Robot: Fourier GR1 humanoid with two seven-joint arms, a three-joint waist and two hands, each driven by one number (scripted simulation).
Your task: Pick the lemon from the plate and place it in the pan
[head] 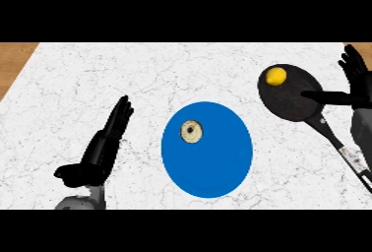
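From the head view, you see a white marble tabletop [73,74]. The lemon [276,75] lies in the black pan [291,98] at the right. Your right hand [356,78] hovers beside the pan, fingers straight, holding nothing. A blue plate [210,167] at centre carries a small pale round item [192,132]. Your left hand [109,138] rests left, fingers straight.

1. We saw a yellow lemon [276,75] lying in a black pan [291,93].
2. We noted a solid blue plate [207,150] bearing a pale cream round thing [191,132] with a dark centre.
3. The counter [87,78] was white marble with fine grey veins, edged in brown wood [15,59].
4. Both the left hand [102,147] and the right hand [355,74] were black, on grey forearms.
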